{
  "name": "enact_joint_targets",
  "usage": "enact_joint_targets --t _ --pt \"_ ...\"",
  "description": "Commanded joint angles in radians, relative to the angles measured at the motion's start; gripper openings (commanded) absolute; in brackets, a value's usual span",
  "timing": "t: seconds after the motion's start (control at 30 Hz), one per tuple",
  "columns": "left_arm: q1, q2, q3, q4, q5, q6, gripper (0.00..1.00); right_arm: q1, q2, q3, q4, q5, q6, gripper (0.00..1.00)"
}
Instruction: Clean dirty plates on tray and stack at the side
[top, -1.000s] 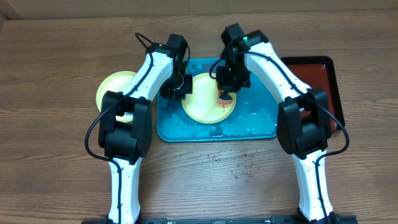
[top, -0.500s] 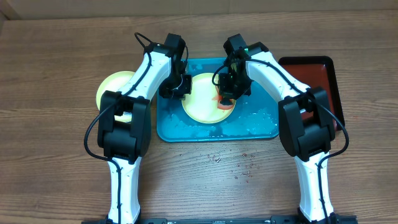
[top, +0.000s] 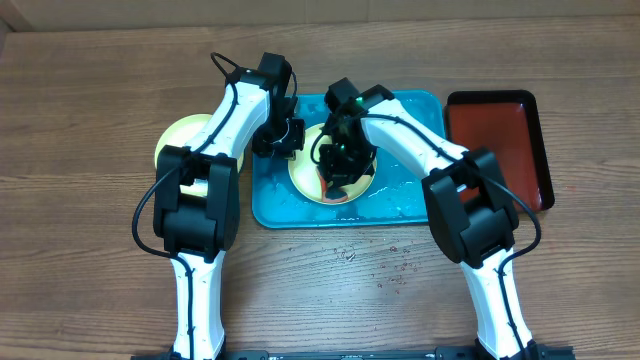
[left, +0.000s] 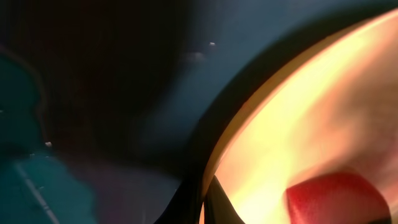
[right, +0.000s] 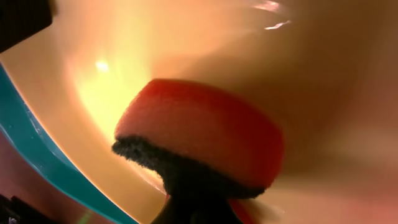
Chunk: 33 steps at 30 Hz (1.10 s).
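Note:
A pale yellow plate (top: 303, 176) lies in the turquoise tray (top: 405, 205), which is wet with foam. My left gripper (top: 282, 141) is shut on the plate's left rim; in the left wrist view the fingers (left: 203, 200) pinch the rim of the plate (left: 311, 118). My right gripper (top: 336, 176) is shut on a red sponge with a dark scouring side (right: 199, 140) and presses it on the plate (right: 106, 68). The sponge also shows in the left wrist view (left: 339, 199). A second yellow plate (top: 178, 141) lies on the table left of the tray. The white plate is not in view.
A smaller dark red tray with a black rim (top: 500, 140) stands to the right of the turquoise tray. Small red specks (top: 395, 268) lie on the wooden table in front of the tray. Both arms cross over the tray's back half.
My right gripper has moved left and toward the front across the plate with the sponge. The plate has shifted slightly left. The left gripper keeps its hold on the rim.

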Motion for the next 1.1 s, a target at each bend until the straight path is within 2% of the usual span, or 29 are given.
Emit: enact_joint_targets --t 0.0,0.17,0.47,0.83,1.07 --pt "-0.005 0.013 -0.012 0.008 0.000 0.012 0.04 -0.061 0.040 -0.013 -0.032 0.133 -0.017 0.04" --pt "-0.004 0.013 -0.012 0.002 -0.005 0.026 0.04 -0.146 0.040 0.043 -0.070 0.271 -0.010 0.04" --pt "-0.001 0.013 -0.012 -0.007 -0.007 0.042 0.04 -0.197 0.040 0.116 0.007 0.280 0.025 0.04" --pt "-0.001 0.013 -0.012 -0.007 -0.006 0.049 0.04 -0.034 0.087 0.106 0.177 0.216 0.071 0.04" --pt "-0.001 0.013 -0.012 -0.011 -0.006 0.056 0.04 0.014 0.120 0.109 0.220 0.064 0.096 0.04"
